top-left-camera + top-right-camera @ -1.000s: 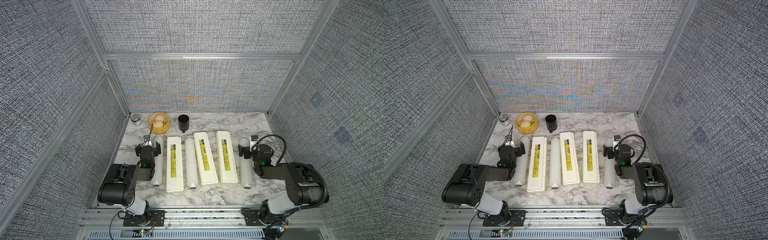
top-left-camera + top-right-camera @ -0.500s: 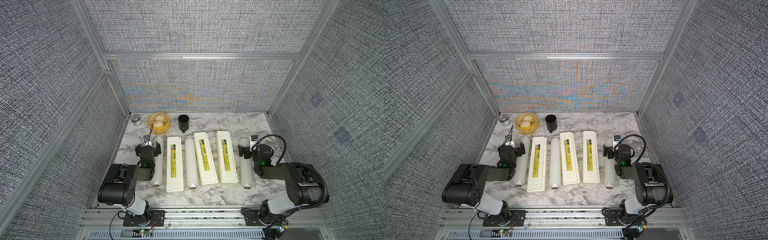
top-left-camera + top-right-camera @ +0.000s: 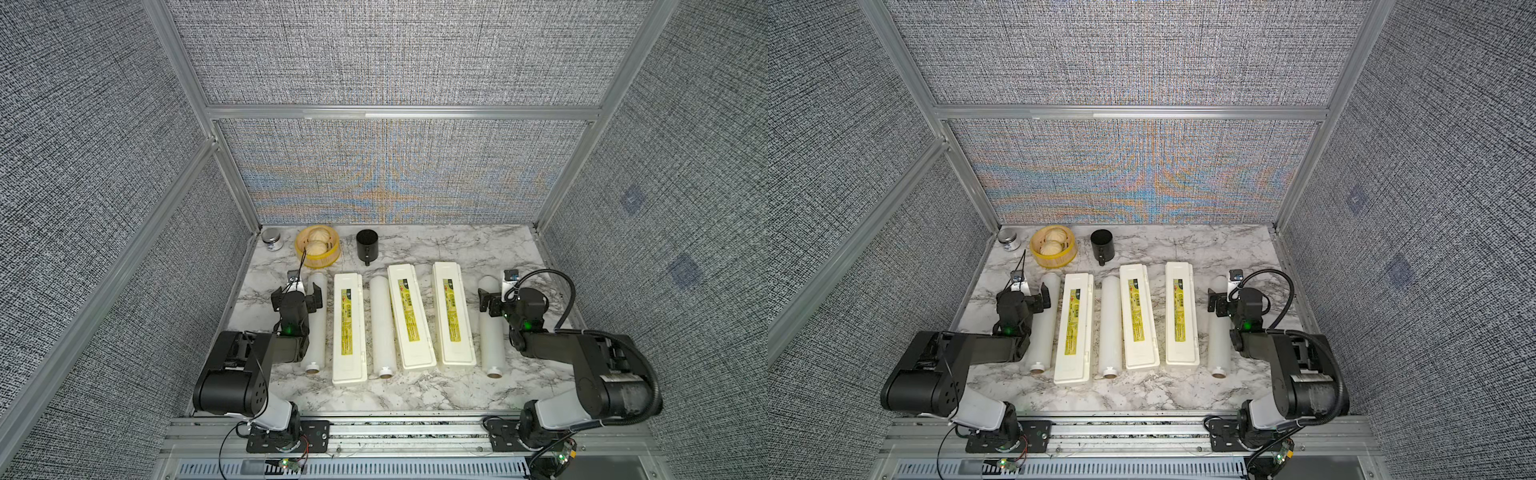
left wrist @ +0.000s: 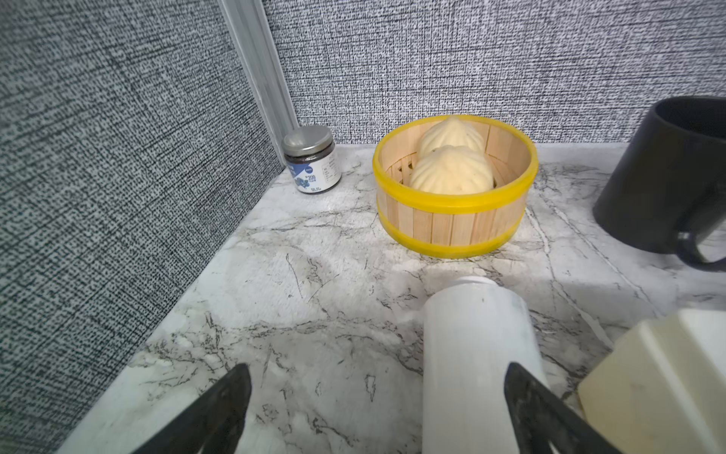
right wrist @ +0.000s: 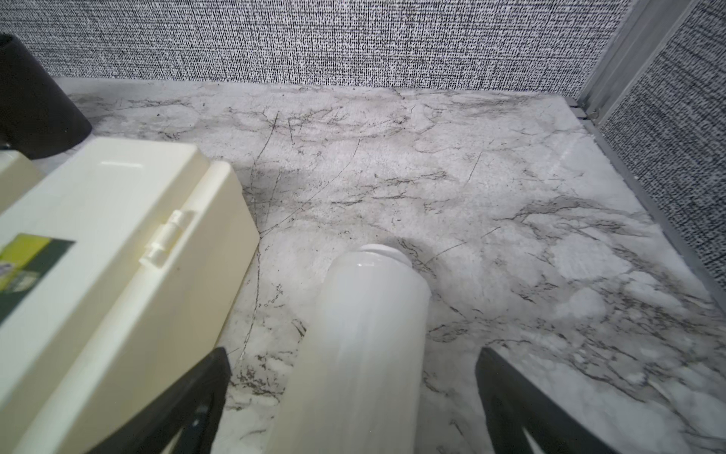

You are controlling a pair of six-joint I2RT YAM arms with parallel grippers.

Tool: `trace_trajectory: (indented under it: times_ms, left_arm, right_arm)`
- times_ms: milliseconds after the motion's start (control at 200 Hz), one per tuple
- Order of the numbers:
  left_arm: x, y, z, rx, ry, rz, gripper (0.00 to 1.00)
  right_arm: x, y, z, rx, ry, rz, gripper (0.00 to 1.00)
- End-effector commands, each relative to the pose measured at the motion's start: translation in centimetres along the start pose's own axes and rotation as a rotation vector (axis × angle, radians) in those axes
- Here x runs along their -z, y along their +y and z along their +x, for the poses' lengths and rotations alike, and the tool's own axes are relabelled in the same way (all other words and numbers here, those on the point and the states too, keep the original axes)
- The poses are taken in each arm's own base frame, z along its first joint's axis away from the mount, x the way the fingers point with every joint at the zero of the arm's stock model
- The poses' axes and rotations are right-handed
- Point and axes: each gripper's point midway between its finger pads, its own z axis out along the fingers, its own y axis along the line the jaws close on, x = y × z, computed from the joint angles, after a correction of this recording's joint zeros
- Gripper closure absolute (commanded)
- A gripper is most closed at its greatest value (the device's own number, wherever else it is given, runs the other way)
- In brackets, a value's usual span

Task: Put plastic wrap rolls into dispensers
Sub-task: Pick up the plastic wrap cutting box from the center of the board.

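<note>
Three rolls of plastic wrap and three closed dispensers lie side by side on the marble bench, each running lengthwise from the near edge toward the far edge. From the left edge the order is: left roll, left dispenser, middle roll, middle dispenser, right dispenser, right roll. Each dispenser shows its yellow label upward, and all three rolls rest outside on the bench. The left end effector sits low over the far half of the left roll, jaws wide, one finger above the roll and the other over bare bench toward the left edge; contact cannot be judged. The right end effector, jaws wide, straddles the right roll with a gap on either side, gripping nothing. Along the far edge, from the left corner: a small jar, a basket holding two buns, a black mug.
</note>
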Motion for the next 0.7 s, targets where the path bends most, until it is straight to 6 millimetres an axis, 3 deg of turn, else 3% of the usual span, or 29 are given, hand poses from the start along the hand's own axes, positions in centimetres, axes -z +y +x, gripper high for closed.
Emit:
trace_trajectory:
  times_ms: [0,90,145,265,400,500,580,696]
  left_arm:
    - [0.2,0.6,-1.3,-0.010,0.042,-0.032,0.01]
    - [0.8,1.0,-2.9,0.001,0.076,-0.052,0.00]
    - [1.3,1.1,-4.1,0.070,0.098,-0.051,0.01]
    - [2.0,-2.0,-5.8,0.166,0.140,0.131,0.01]
    - [3.2,-5.0,-5.0,0.340,0.221,0.293,0.01]
    - [4.3,-6.4,-4.0,0.458,0.263,0.372,0.00]
    - [5.1,-7.0,-3.2,0.500,0.279,0.399,0.00]
    - [6.2,-7.5,-2.5,0.506,0.289,0.418,0.00]
  right_arm:
    - [1.2,0.2,-2.1,-0.028,0.056,-0.007,0.01]
    - [1.9,1.3,-4.5,-0.081,0.105,-0.048,0.01]
    - [2.2,2.5,-4.3,-0.090,0.188,-0.073,0.01]
    - [3.0,5.9,-4.4,-0.082,0.340,-0.118,0.01]
    - [4.4,10.7,-3.1,-0.067,0.482,-0.202,0.01]
    - [5.7,12.9,-2.3,-0.067,0.570,-0.212,0.01]
    - [6.8,13.7,-1.0,-0.062,0.635,-0.190,0.01]
    - [8.0,13.3,1.1,-0.093,0.721,-0.110,0.01]
